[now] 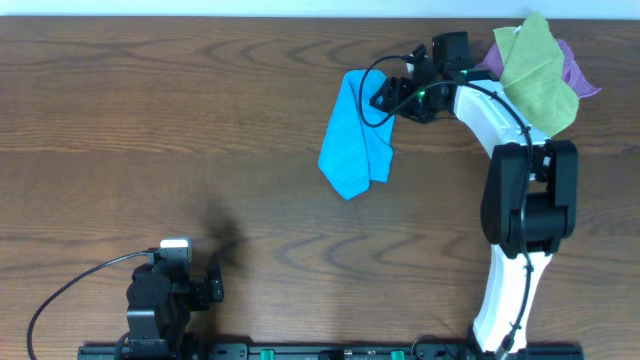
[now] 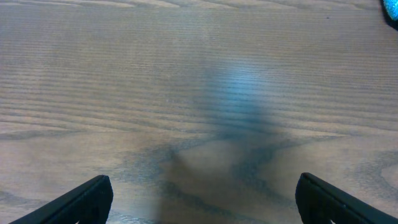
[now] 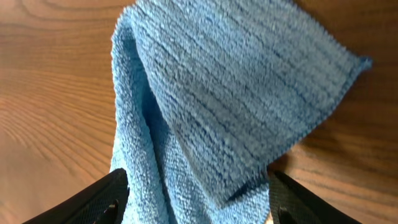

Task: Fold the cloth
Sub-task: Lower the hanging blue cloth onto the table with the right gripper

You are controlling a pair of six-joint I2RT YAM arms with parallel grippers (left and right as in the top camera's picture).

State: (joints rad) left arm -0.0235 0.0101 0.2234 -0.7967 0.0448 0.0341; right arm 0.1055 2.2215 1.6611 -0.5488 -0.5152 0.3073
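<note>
The sky-blue cloth [image 1: 355,140] lies crumpled and partly doubled over on the wooden table, right of centre at the back. It fills the right wrist view [image 3: 236,93] as overlapping layers. My right gripper [image 1: 385,97] is at the cloth's upper right edge, and its fingers [image 3: 197,177] are spread wide with the cloth between them, not clamped. My left gripper [image 1: 213,285] is open and empty over bare table at the front left, fingers wide apart [image 2: 203,180]. A tip of the blue cloth shows at the top right corner of the left wrist view [image 2: 392,9].
A yellow-green cloth [image 1: 535,75] lies on a purple cloth [image 1: 583,78] at the back right corner, just behind my right arm [image 1: 525,200]. The table's far edge runs along the top.
</note>
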